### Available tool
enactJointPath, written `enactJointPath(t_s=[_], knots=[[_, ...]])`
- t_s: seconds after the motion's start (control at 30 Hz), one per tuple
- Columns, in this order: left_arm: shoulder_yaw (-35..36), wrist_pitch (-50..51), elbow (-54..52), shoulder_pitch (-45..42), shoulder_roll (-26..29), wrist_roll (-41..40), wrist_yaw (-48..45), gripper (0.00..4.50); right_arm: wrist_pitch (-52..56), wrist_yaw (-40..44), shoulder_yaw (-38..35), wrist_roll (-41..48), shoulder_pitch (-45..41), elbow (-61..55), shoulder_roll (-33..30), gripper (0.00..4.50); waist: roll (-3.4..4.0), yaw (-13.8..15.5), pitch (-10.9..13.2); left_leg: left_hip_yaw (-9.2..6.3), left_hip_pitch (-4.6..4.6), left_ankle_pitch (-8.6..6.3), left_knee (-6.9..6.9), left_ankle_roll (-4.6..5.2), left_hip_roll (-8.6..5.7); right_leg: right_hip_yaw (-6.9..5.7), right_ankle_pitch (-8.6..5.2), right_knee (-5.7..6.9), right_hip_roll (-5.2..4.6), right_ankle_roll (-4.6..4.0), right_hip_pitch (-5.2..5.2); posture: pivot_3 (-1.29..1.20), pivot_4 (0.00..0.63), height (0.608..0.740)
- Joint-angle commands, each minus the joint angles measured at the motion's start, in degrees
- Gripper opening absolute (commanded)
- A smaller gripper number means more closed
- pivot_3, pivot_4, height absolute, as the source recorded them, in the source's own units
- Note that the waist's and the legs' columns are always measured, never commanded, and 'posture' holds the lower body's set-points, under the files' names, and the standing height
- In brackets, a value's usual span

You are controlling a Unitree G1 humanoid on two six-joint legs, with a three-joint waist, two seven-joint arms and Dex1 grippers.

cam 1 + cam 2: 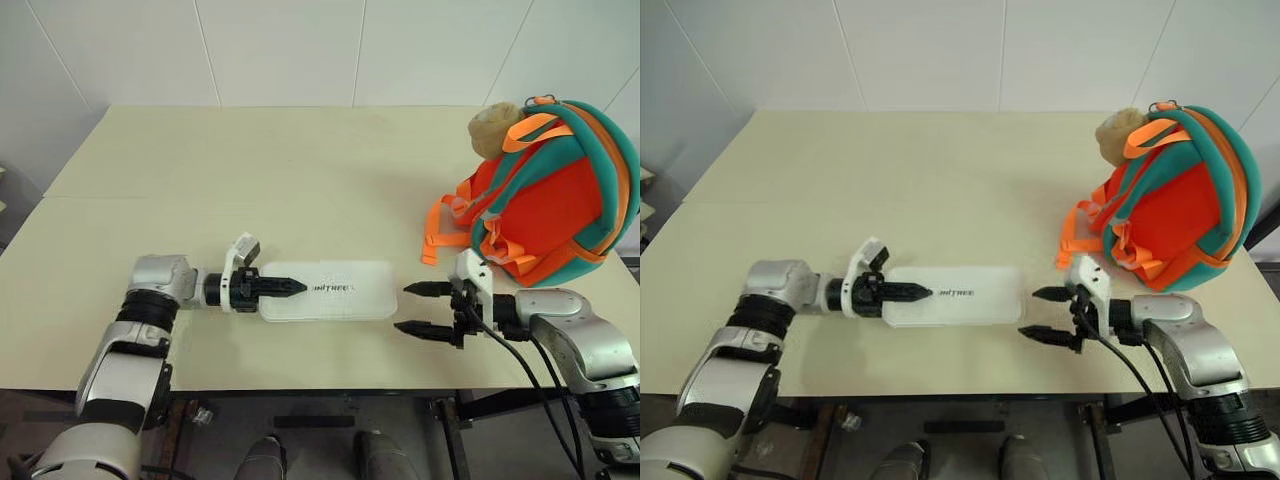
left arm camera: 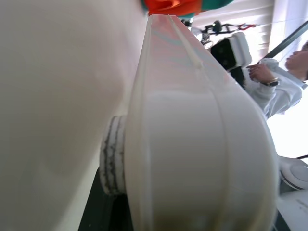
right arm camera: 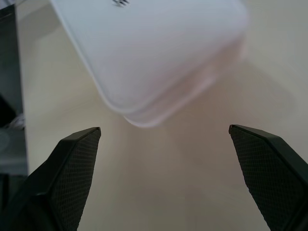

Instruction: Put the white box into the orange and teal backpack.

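The white box (image 1: 340, 291) lies lengthwise near the table's front edge, dark lettering on its lid. My left gripper (image 1: 287, 286) is shut on the box's left end, one black finger across the lid; the left wrist view looks along the box (image 2: 192, 144), pressed against a finger pad (image 2: 113, 161). My right gripper (image 1: 425, 308) stands open just off the box's right end, not touching it; its fingers (image 3: 72, 163) frame the box corner (image 3: 159, 62). The orange and teal backpack (image 1: 545, 190) stands upright at the table's right, behind the right gripper.
A tan plush ball (image 1: 492, 128) hangs at the backpack's upper left. Orange straps (image 1: 440, 235) trail onto the cream table (image 1: 250, 170) toward the right gripper. White walls close the back. A person's sleeve (image 2: 269, 89) shows beyond the box in the left wrist view.
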Motion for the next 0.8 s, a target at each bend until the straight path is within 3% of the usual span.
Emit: enactJointPath(t_s=[0.03, 0.17, 0.33, 0.6, 0.8], knots=[[5.0, -1.8, -6.9, 1.9, 2.3, -3.6, 1.1, 1.18, -0.5, -5.2, -7.7, 2.2, 0.7, -2.6, 0.0, 4.50, 0.00, 0.0, 0.0, 0.00, 0.00, 0.00, 0.00, 0.00, 0.00, 0.00, 0.00, 0.01, -0.01, 0.00, 0.00, 0.00, 0.150, 0.740], [8.6, -9.5, -10.4, 5.4, 5.0, -2.7, 3.1, 1.18, -0.7, -15.3, -16.3, 1.1, 2.0, -4.3, 1.0, 4.50, 0.00, 0.1, 0.0, 0.00, 0.01, 0.00, -0.01, 0.00, 0.00, 0.00, -0.02, 0.00, -0.01, -0.04, 0.00, 0.00, 0.150, 0.740], [7.3, -15.3, -11.1, 6.7, 6.7, -1.3, 4.0, 1.18, 0.3, -28.4, -19.0, -2.8, -2.2, -3.1, 2.8, 4.50, 0.00, 0.0, 0.0, 0.02, 0.02, 0.00, -0.02, -0.01, 0.00, 0.01, -0.02, -0.01, -0.03, -0.07, 0.00, 0.00, 0.150, 0.740], [7.1, -17.8, -11.6, 6.3, 6.2, -2.0, 5.2, 1.18, -2.2, -43.7, -14.8, -9.4, -15.4, 7.5, 10.0, 4.50, 0.01, -0.1, 0.0, 0.04, 0.03, 0.01, -0.09, -0.01, 0.02, 0.02, -0.03, -0.01, -0.02, -0.14, -0.04, 0.00, 0.150, 0.740], [11.1, -18.7, -15.8, 7.6, 5.4, -6.1, 5.2, 1.18, -12.4, -43.5, -10.7, -12.9, -24.2, 23.9, 14.0, 4.50, 0.01, -0.2, 0.0, 0.08, -0.04, 0.01, -0.23, -0.01, 0.02, 0.03, -0.03, 0.02, -0.02, -0.14, -0.21, 0.00, 0.150, 0.740]])
